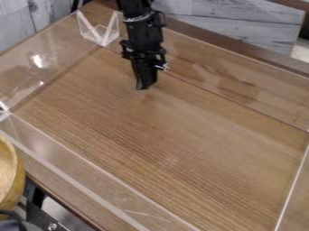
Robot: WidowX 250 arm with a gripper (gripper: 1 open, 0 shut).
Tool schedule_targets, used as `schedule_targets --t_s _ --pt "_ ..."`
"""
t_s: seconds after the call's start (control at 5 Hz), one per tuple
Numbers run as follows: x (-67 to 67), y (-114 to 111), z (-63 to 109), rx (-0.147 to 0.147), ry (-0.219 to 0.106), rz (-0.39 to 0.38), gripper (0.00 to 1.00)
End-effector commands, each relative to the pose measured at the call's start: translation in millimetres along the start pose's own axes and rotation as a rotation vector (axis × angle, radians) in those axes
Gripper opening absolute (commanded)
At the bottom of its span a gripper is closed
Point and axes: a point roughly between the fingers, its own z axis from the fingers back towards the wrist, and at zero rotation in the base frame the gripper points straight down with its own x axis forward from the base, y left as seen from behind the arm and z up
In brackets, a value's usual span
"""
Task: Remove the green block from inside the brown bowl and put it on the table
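A wide wood-grain table (182, 153) fills most of the view, seen at a slant from one corner, and is fenced on all sides by low clear plastic walls (54, 45) that catch pale reflections; the grain runs diagonally from upper left to lower right, and the surface around the arm is seen bare of loose items. A white-and-grey panelled wall (241, 23) is seen behind the far edge. A black robot arm (136, 23) comes down from the top edge and is pointed steeply downward over the far-left part of the table. At its end the black gripper (146, 86) is seen with its fingers (144, 80) pressed together, no gap visible between them and nothing held, the tip low over or at the wood, contact cannot be told. A curved pale-brown rim of a bowl (10, 176) is cut off at the lower left edge, outside the clear wall, well apart from the gripper; only part of its inside is shown. The green block cannot be seen in this view
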Motion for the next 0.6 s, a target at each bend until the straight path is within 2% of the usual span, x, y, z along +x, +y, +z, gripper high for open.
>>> schedule_targets --t_s 0.0,0.4 --pt "10.1 5.6 20.6 0.031 -0.061 0.002 0.0" --pt "10.7 7.7 21.2 0.025 -0.06 0.013 0.0"
